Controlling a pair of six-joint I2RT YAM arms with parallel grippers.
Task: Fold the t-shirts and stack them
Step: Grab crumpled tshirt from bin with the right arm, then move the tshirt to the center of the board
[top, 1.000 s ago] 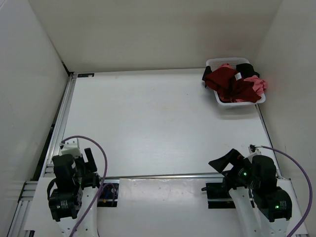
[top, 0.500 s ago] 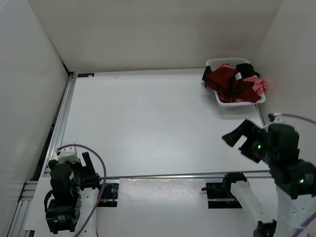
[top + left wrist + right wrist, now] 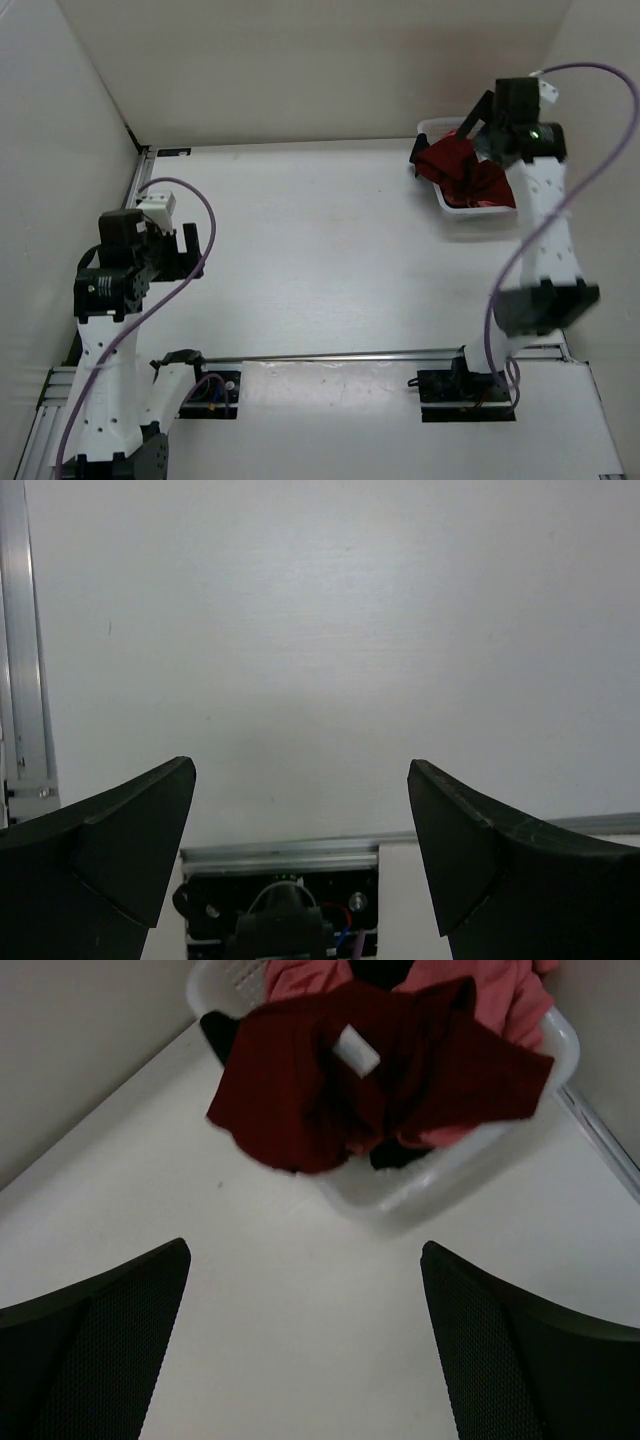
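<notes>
- Far right corner of the table (image 3: pixel 320 260): all three t-shirts are heaped in the white basket (image 3: pixel 450 1175), none folded.
- The maroon t-shirt (image 3: pixel 380 1070) lies on top, crumpled, white label (image 3: pixel 355 1050) up. Its long spread runs across the basket, and one end spills over the rim toward the table's left edge.
- The salmon pink t-shirt (image 3: pixel 500 1000) is bunched beneath it, on the side nearest the far right corner.
- The black t-shirt (image 3: pixel 395 1155) only peeks out under the maroon; which way it points, I cannot tell.
- Right jaws: spread wide, empty, hanging above the table just beside the basket and aimed at it.
- Left jaws: spread wide, empty, over bare table near the left edge, well apart from the basket.
</notes>
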